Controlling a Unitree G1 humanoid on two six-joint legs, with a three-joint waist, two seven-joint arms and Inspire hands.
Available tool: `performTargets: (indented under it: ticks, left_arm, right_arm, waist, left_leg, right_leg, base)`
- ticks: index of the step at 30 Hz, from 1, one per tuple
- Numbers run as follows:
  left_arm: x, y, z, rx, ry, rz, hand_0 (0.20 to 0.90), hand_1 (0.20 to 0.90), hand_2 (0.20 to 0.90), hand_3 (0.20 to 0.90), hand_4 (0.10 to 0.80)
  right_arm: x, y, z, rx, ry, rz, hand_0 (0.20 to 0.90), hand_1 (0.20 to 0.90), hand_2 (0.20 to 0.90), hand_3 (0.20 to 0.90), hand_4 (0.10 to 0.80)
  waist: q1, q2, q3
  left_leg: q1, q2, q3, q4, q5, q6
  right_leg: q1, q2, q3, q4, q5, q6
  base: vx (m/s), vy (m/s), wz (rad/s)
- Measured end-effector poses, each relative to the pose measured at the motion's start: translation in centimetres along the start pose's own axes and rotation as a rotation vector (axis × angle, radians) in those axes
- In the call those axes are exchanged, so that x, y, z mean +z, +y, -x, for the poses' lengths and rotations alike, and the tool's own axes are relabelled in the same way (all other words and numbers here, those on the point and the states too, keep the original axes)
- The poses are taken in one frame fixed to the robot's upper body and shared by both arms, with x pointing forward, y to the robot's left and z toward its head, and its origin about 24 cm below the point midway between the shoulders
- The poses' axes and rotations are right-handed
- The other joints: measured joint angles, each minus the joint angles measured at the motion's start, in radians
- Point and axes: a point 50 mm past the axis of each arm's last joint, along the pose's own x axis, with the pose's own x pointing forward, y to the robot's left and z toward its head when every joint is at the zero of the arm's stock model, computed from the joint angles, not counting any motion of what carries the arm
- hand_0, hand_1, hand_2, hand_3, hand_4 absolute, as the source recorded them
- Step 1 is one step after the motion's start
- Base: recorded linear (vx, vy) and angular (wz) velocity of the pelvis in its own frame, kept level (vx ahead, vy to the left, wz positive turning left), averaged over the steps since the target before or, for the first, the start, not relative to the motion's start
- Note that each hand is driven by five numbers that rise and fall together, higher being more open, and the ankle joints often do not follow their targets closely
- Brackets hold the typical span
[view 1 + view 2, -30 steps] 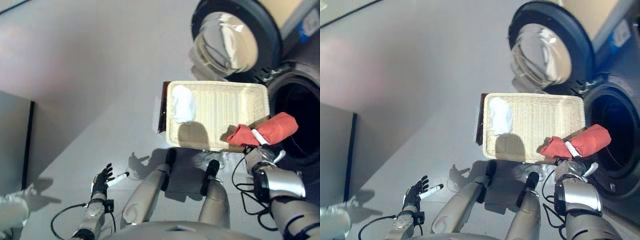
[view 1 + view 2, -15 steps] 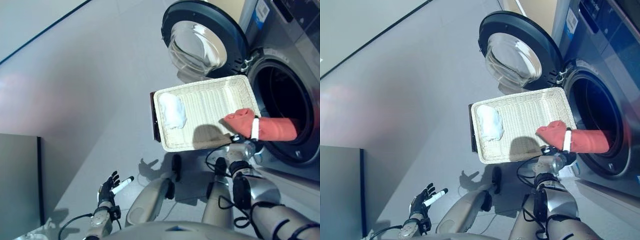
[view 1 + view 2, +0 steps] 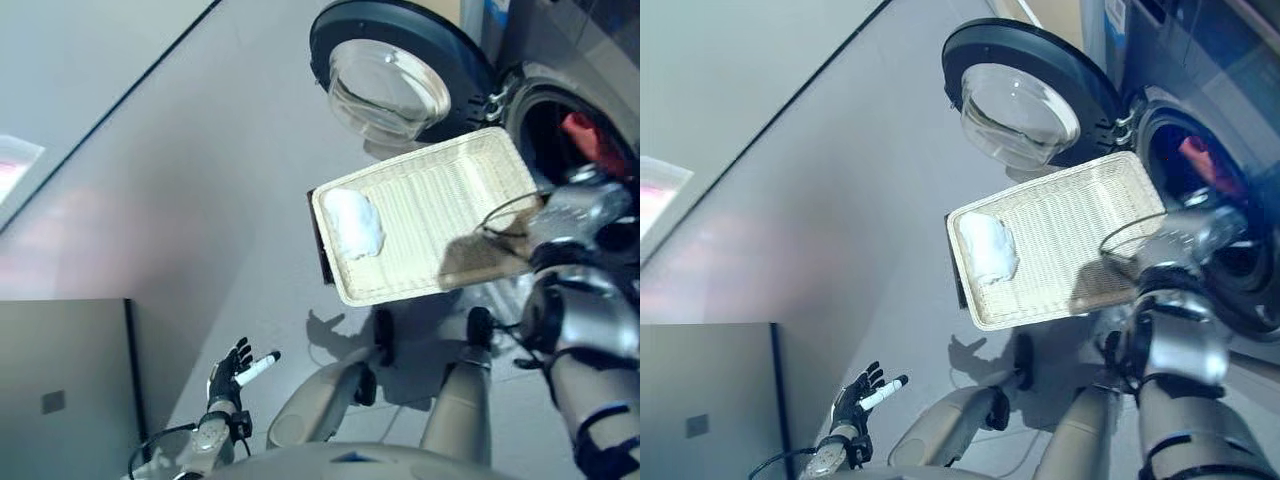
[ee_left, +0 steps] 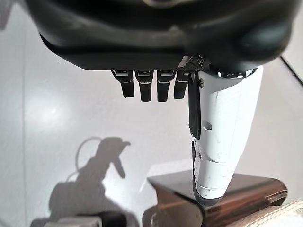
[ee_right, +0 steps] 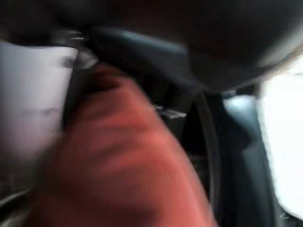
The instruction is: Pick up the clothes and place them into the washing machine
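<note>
Pale woven basket point(image 3: 470, 190) on a dark stand point(image 3: 322, 255), grey floor point(image 3: 180, 180)

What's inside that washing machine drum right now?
A red cloth shows inside the drum, where the right robot hand reaches. The arm hides the hand and the drum's depths.

Left hand point(image 3: 232, 368) hangs low with straight fingers; right arm point(image 3: 580, 300) reaches forward.

drum mouth point(image 3: 1200, 170) open | door point(image 3: 1025, 95) swung left | basket point(image 3: 1080, 230) in front
</note>
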Motion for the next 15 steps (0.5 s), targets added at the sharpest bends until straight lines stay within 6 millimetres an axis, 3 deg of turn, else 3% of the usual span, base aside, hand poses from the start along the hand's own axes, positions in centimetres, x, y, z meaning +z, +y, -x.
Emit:
performTargets:
  ticks: [8,15]
  left_arm:
    - [0.4,-0.1,-0.2,0.009,-0.02,0.03,0.9,0.9,0.9,0.9,0.8]
    - [0.3,-0.2,-0.1,0.001,-0.014,0.031,0.9,0.9,0.9,0.9,0.8]
  right_arm:
    - [-1.0,-0.5,0.2,0.003,-0.004,0.104,0.9,0.9,0.9,0.9,0.8]
    - [-4.3,-2.7,1.4,-0.037,0.099,0.165,0.9,0.9,0.9,0.9,0.8]
  waist:
    - [-0.017,-0.001,0.001]
    - [-0.034,-0.012,0.0]
  left_leg:
    - [0.009,-0.009,0.001,-0.009,0.001,0.005]
    - [0.037,-0.005,-0.01,-0.01,-0.007,-0.002]
  right_leg:
    - [-0.009,0.0,0.027,0.006,0.0,0.005]
    - [0.006,0.001,0.027,0.03,-0.021,0.007]
  base:
    - [-0.005,0.02,-0.08]
    - [0.0,0.0,0.0]
